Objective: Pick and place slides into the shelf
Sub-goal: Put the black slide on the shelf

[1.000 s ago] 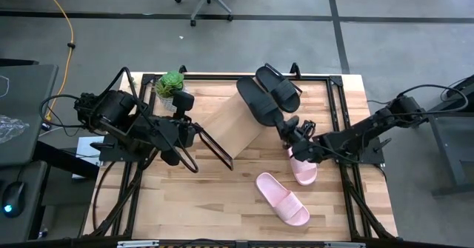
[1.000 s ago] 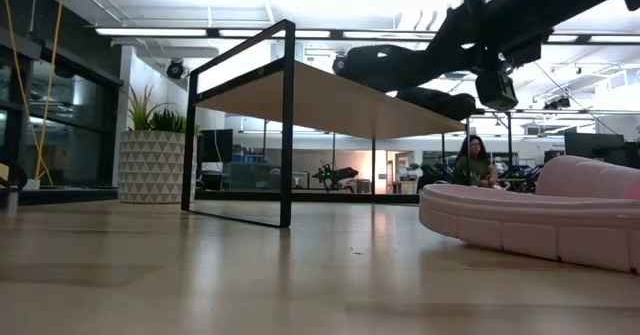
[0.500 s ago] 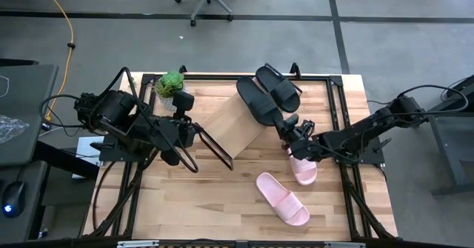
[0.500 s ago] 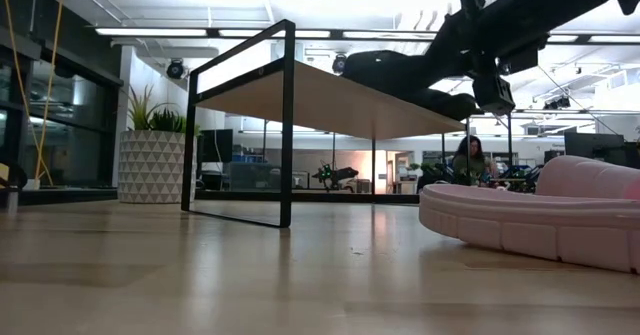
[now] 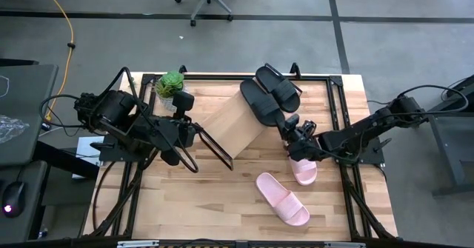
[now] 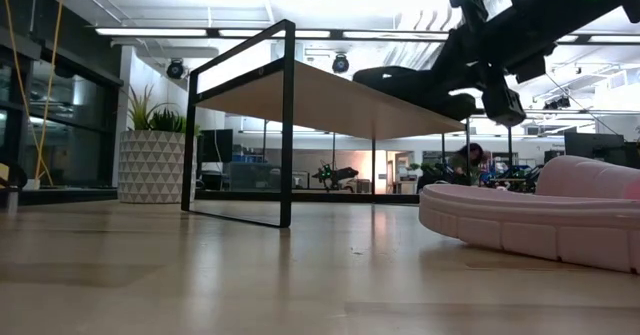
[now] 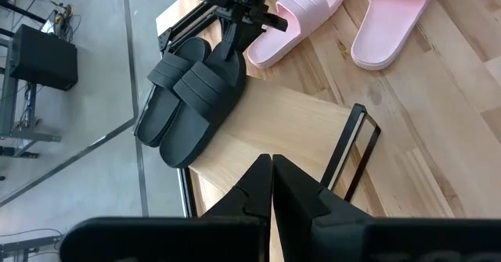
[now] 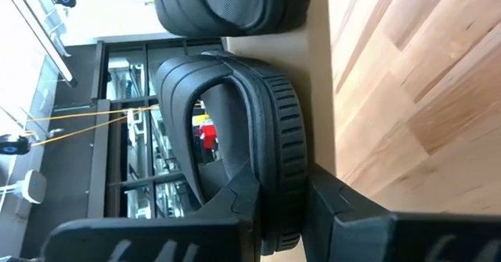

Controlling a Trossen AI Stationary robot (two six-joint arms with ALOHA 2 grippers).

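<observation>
The shelf point(image 5: 233, 122) stands mid-table as a slanted wood board in a black frame. One black slide point(image 5: 279, 87) lies on its far right end. A second black slide point(image 5: 259, 104) lies beside it over the board, with my right gripper point(image 5: 287, 127) shut on its toe end. Two pink slides point(image 5: 302, 168) point(image 5: 282, 198) rest sole-down on the table, nearer the front right. My left gripper point(image 5: 194, 135) hangs shut and empty left of the shelf, its fingertips point(image 7: 272, 162) together. My right gripper pinches the black slide's sole at the toe end point(image 8: 278, 176) between its two fingers, one finger point(image 8: 235, 207) on the footbed side and one point(image 8: 337, 207) under the sole. The fingers come nearly level from the table's right, along the slide. The heel end point(image 6: 395, 80) lies low over the board.
A small potted plant point(image 5: 171, 84) stands at the table's far left corner. The nearer pink slide point(image 6: 540, 220) fills the low view's right. Bare wood tabletop point(image 5: 185, 196) stretches across the front left.
My right gripper has tipped the held black slide down, so its heel end has sunk closer to the shelf board. The gripper has stayed shut on it and kept nearly the same place.
</observation>
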